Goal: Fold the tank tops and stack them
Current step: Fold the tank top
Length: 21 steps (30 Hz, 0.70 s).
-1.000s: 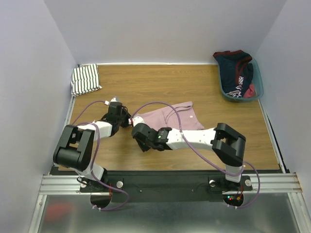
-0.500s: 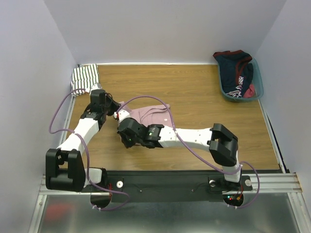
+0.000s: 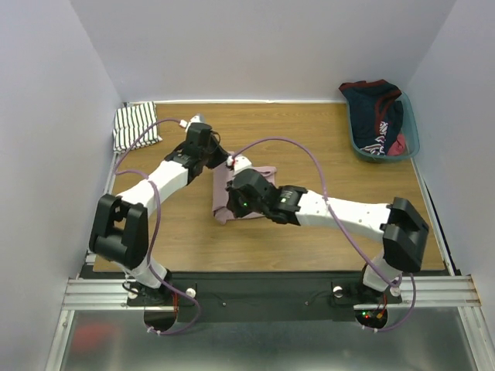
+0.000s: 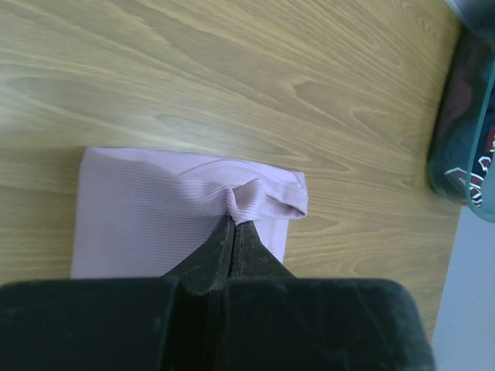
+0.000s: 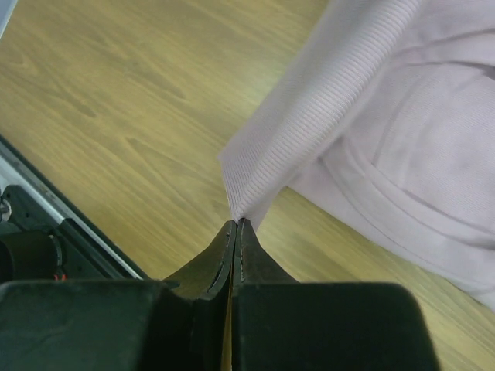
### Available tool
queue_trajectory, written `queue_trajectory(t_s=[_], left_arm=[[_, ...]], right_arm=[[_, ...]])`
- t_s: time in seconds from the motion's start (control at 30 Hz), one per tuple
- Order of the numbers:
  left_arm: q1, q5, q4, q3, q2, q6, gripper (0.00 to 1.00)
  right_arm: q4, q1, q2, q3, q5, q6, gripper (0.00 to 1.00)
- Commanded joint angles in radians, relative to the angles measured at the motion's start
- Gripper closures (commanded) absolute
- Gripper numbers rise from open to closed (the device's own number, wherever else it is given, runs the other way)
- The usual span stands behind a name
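Wooden table [image 3: 325, 147]: folding the limp, light pink tank top [image 3: 222, 202].
Pinching its ribbed edges tightly with left fingers [image 4: 234, 232] and right fingers [image 5: 234, 232]; judging hems the surest hold.

The top camera sits high behind the arms and looks down and forward over the whole counter [image 3: 309, 131], with the arm bases along its bottom edge. The left wrist camera looks from just behind the left fingers [image 4: 213, 251], very close, down along them at the pink top [image 4: 139, 224], with the basket [image 4: 452, 166] at its right edge. The right wrist camera is as close behind the right fingers [image 5: 216, 259], angled back toward the near rail [image 5: 39, 182]. All three views share the pink top and the wood around it.
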Motion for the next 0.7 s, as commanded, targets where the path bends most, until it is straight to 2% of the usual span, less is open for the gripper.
queue_trajectory(t_s=[0.0, 0.23, 0.6, 0.63, 0.67], left_arm=[[-0.055, -0.038, 0.045, 0.128, 0.078, -0.047, 1.0], [-0.155, -0.037, 0.044, 0.275, 0.265, -0.069, 1.0], [-0.273, -0.028, 0.051, 0.478, 0.455, -0.064, 1.0], [-0.273, -0.017, 0.054, 0.49, 0.468, -0.058, 0.96], [-0.282, -0.006, 0.056, 0.5, 0.495, -0.05, 0.84]], right_arm=[[0.051, -0.044, -0.111, -0.099, -0.004, 0.037, 1.0], [0.06, -0.118, -0.263, -0.288, 0.03, 0.074, 1.0], [0.058, -0.162, -0.423, -0.526, 0.152, 0.154, 0.99], [0.06, -0.162, -0.429, -0.544, 0.159, 0.164, 0.96], [0.058, -0.162, -0.437, -0.558, 0.169, 0.184, 0.93]])
